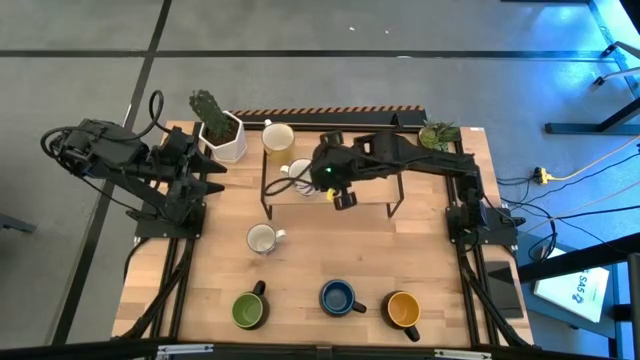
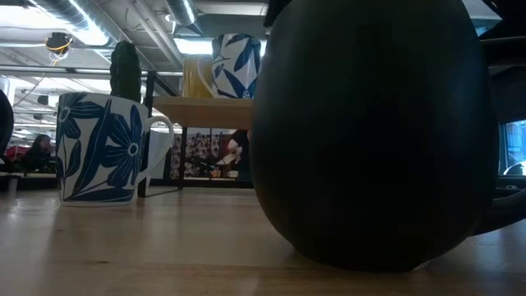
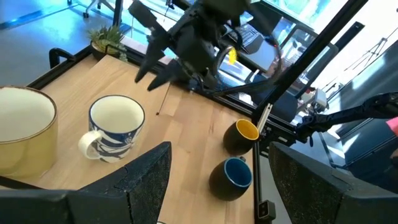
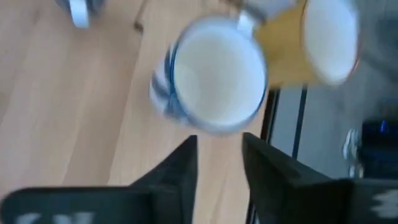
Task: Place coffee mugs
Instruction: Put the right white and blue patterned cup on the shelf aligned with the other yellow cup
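A wooden riser stands mid-table. On it sit a yellowish mug and a white mug with a blue pattern, also seen in the right wrist view. My right gripper is closing on that patterned mug's rim, above the riser. Another blue-patterned white mug stands on the tabletop. Dark mugs with green, blue and orange insides line the near edge. My left gripper waits open near the table's left edge.
A white hexagonal pot with a cactus stands at the far left next to the riser. A small leafy plant sits at the far right corner. Bare wood lies between the riser and the near row of mugs. One dark mug fills the low view.
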Robot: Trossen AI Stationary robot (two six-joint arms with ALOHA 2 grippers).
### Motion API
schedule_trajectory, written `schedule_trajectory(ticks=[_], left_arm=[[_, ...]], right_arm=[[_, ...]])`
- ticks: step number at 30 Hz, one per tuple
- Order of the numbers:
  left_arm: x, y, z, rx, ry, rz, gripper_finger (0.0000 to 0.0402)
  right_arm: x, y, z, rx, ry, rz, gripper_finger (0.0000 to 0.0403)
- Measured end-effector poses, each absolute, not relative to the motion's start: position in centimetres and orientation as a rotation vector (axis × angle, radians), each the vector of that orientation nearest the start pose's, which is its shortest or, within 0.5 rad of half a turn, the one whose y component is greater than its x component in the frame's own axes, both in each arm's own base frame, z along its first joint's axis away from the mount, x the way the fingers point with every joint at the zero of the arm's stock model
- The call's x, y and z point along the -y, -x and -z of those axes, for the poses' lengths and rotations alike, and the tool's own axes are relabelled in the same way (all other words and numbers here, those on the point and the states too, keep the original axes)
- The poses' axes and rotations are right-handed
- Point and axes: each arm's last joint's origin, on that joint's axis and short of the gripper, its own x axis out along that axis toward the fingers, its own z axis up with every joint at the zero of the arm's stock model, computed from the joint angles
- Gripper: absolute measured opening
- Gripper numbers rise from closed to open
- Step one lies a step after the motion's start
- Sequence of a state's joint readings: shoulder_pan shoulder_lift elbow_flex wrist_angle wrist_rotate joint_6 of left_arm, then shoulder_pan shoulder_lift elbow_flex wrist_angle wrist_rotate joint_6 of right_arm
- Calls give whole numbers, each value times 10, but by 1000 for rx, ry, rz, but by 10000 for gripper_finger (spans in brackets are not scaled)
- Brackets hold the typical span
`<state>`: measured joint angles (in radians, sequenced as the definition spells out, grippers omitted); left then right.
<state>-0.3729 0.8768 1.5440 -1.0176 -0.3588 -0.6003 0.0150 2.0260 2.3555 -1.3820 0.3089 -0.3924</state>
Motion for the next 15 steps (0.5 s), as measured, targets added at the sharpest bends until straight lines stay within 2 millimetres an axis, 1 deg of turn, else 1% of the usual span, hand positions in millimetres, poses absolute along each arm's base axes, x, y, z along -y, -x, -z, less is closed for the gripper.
schedule_trajectory(ticks=[4,5,6,9,15], left_arm=[[25,-93,-473,-319,469,-84,263],[25,-93,-473,-319,469,-84,263],[25,-93,-473,-319,469,-84,263],[25,-93,-473,-320,469,-84,263],[25,-93,-473,-319,469,-84,263]], right_arm=[[0,-403,-373,-1154,491,70,22],[0,-406,-367,-1160,489,65,12],[0,-409,-362,-1150,482,62,7],[1,-414,-353,-1143,456,60,15],[6,-427,-348,-1038,460,39,3]])
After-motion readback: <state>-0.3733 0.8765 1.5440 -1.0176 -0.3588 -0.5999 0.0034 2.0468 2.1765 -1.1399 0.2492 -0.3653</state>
